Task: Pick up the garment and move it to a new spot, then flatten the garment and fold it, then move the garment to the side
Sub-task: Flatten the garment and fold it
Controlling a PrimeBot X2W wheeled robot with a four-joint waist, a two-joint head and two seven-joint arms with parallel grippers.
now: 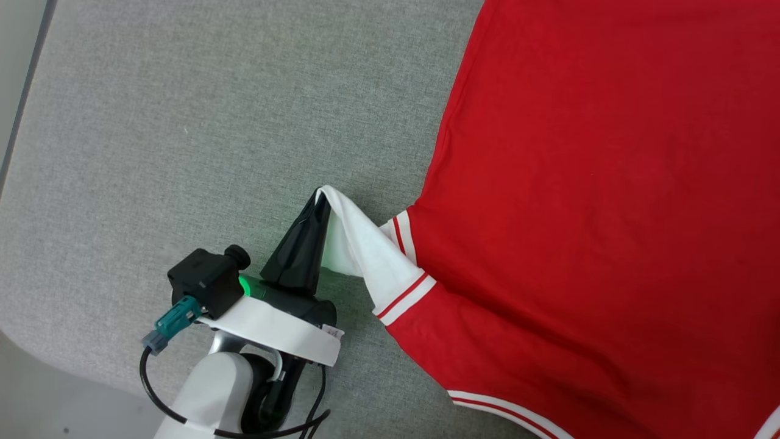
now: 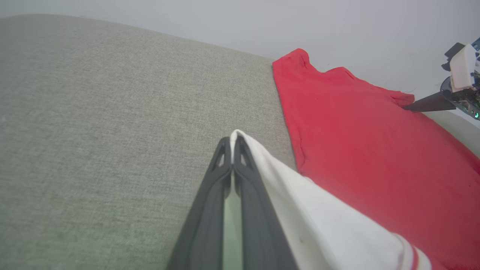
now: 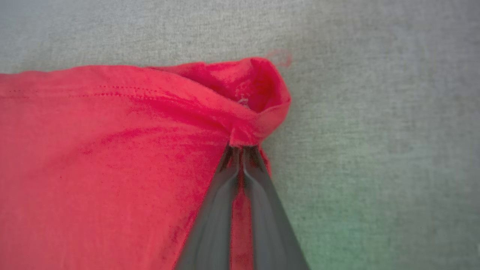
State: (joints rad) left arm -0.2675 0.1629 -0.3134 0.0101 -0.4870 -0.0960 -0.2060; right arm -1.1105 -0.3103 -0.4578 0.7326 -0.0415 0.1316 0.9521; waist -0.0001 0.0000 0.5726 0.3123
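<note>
While the garment (image 1: 579, 183) lies mostly spread on the grey table (image 1: 183, 122), the left end effector (image 1: 318, 198) has its fingers closed tight on the tip of the white sleeve, raised just off the garment's side edge, probably to draw it outward and flat. The right end effector (image 3: 242, 147) is clamped on a bunched red corner across the garment, seemingly keeping the cloth taut for flattening
</note>
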